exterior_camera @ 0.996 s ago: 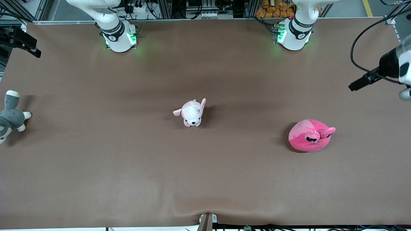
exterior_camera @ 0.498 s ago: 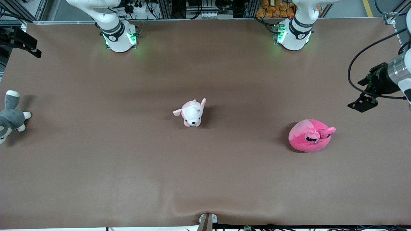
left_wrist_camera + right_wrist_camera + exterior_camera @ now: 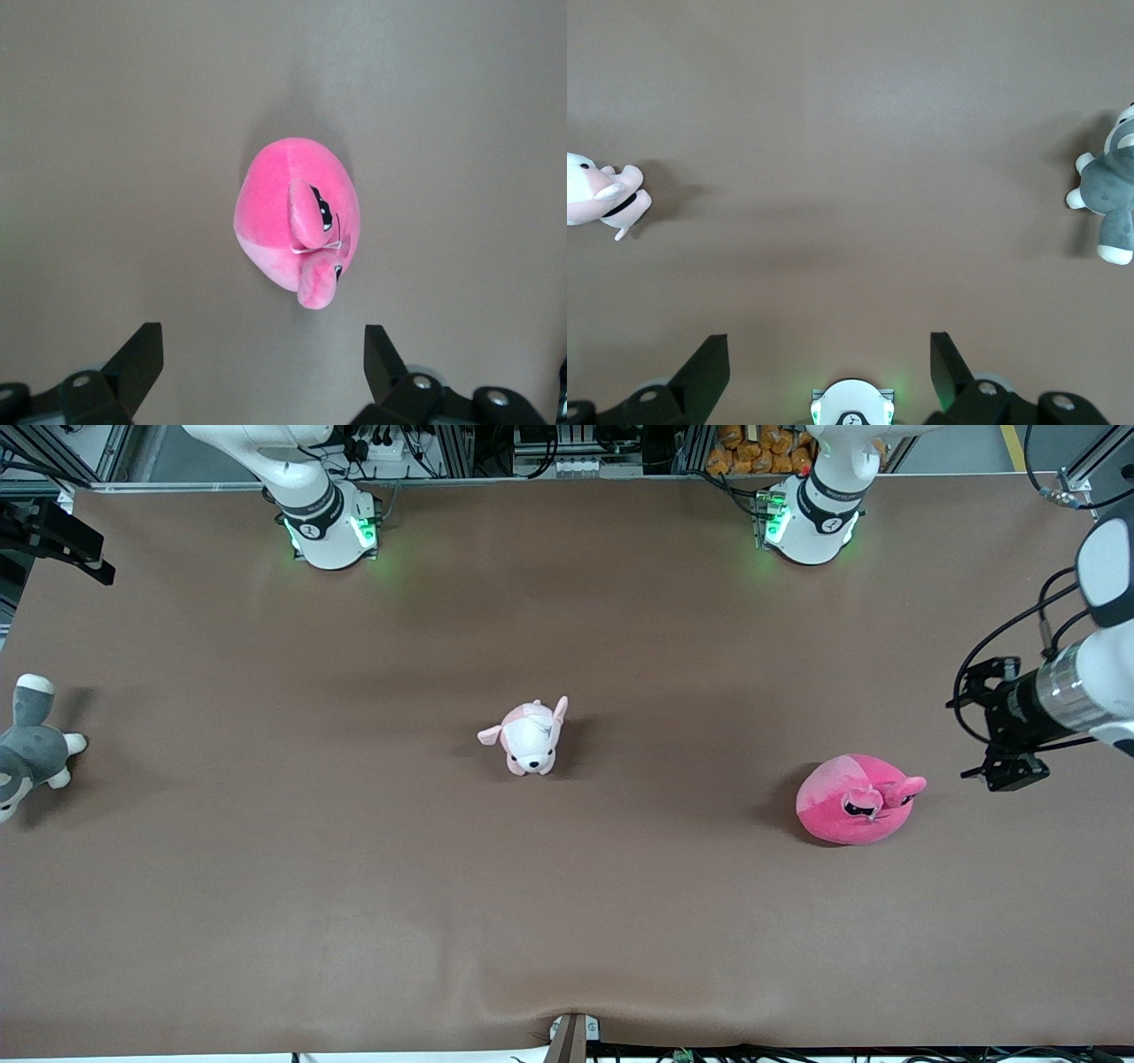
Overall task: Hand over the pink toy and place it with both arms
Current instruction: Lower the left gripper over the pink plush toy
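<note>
A: Since the left tool (image 3: 1010, 772) hangs with its fingers spread wide over bare bench (image 3: 567, 921) toward the left arm's end, I'd centre it above the pink toy (image 3: 856, 810) and come straight down across the plush's narrower width.

B: Agreed. The toy sits on the bench just beside that tool, apart from it, ears up. And the right tool (image 3: 829, 372)?

A: Waiting, also spread wide and empty, up over the bench near its own base.

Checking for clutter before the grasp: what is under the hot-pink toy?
The pink toy sits directly on the brown table cover. Nothing pokes out around it; the patch beneath it is hidden.
</note>
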Tool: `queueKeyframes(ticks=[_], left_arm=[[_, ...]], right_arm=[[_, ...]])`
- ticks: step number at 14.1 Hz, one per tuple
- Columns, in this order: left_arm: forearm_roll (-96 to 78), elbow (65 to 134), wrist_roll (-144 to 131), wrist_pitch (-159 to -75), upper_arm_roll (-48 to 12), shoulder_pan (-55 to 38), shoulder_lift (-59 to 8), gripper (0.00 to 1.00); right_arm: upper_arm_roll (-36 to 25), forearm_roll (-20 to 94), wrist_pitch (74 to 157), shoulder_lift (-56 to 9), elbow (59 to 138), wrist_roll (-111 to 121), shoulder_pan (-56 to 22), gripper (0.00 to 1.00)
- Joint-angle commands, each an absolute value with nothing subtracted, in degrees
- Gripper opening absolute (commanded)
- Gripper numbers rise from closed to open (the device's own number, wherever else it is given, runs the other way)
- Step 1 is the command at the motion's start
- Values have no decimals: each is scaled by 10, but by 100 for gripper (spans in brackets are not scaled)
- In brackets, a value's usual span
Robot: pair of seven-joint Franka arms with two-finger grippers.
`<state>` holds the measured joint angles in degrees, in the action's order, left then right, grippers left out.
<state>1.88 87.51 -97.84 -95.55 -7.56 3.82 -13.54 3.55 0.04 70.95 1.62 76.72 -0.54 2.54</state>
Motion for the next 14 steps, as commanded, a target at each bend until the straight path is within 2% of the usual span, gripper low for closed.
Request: queueKeyframes(ticks=[1,6,10,14], left_arm=[[29,951,-998,-1006,-77,38,-119,100],[44,1103,-1022,-1151,-78,47,-58,100],[43,1121,-1041,-1187,-78,70,-63,100],[55,1158,-1116,-1262,-77,74,-79,100]], right_arm=[[40,9,705,18,766,-1,32,100],[40,9,706,18,766,-1,32,100],[40,9,706,18,766,-1,32,100],[40,10,706,18,766,-1,32,100]])
